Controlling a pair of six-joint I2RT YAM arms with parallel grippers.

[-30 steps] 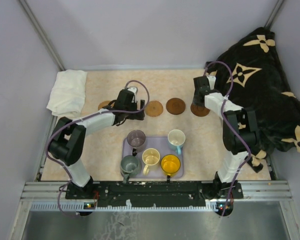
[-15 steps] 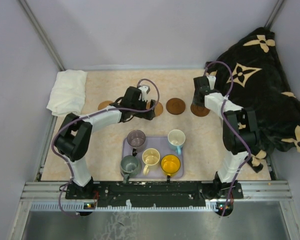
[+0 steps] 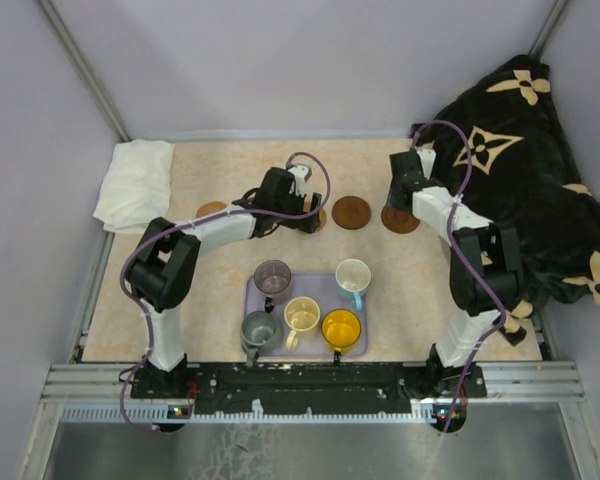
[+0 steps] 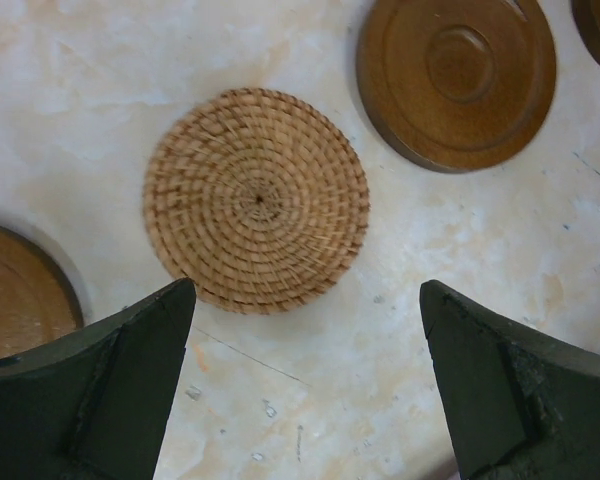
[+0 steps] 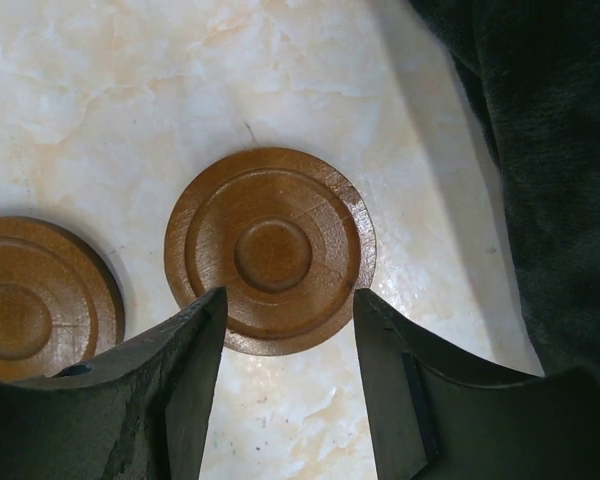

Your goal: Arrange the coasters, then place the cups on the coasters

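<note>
A marbled beige tabletop sits between pale grey walls, with a folded white cloth (image 3: 135, 185) at its back left corner and a dark flower-patterned blanket (image 3: 520, 170) heaped on the right. Seen from above, a lavender tray (image 3: 315, 290) near the arm bases carries all five cups: the purple-grey cup (image 3: 273, 277), white cup (image 3: 353, 275), cream cup (image 3: 302, 316), yellow-orange cup (image 3: 341, 328) and grey-green cup (image 3: 260, 330). Behind the tray, coasters lie in a row: the leftmost coaster (image 3: 211, 210), the woven coaster, the middle wooden coaster (image 3: 351, 212) and the rightmost wooden coaster (image 3: 401, 221). The left gripper (image 3: 305, 215) and right gripper (image 3: 400, 190) both hang over this row.

The left wrist camera shows the left gripper (image 4: 305, 300) spread wide and empty above the woven coaster (image 4: 257, 200). The middle wooden coaster (image 4: 456, 80) lies just beside it.

In the right wrist view, the right gripper (image 5: 290, 305) is partly spread, pinching nothing. Its fingers overlap the near edge of the rightmost wooden coaster (image 5: 270, 250), but they do not touch it. The blanket (image 5: 540, 150) lies close by.
</note>
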